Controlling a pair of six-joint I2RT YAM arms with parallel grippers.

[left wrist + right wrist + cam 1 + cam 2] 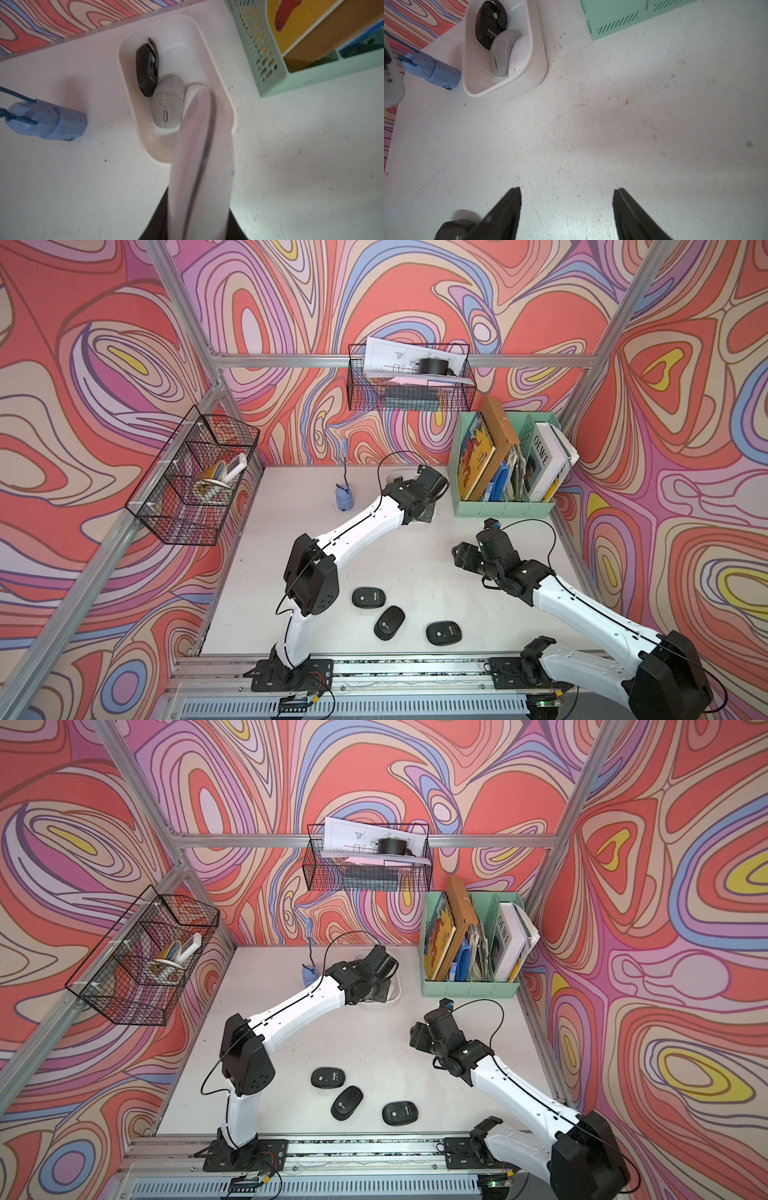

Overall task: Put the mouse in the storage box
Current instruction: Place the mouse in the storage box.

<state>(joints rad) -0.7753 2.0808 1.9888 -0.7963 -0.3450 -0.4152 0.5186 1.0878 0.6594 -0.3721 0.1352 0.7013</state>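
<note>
- Left tool (200, 97), shut on a pale item, hangs over the storage box (220, 68), far on the desk (374, 556); three stored mice (500, 52) lie inside.
- Right tool (566, 193) gapes above bare desk.
- Likely mid-delivery: next, straddle one of three black mice (388, 622) on the near desk.

"OEWE" — spine of white book (545, 459)

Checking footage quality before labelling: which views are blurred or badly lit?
Left wrist view: the held item is a soft pale blur, scene dim, yet the storage box is readable. Right wrist view: sharp, with a soft shadow across the table. Both top views: sharp, evenly lit.
</note>
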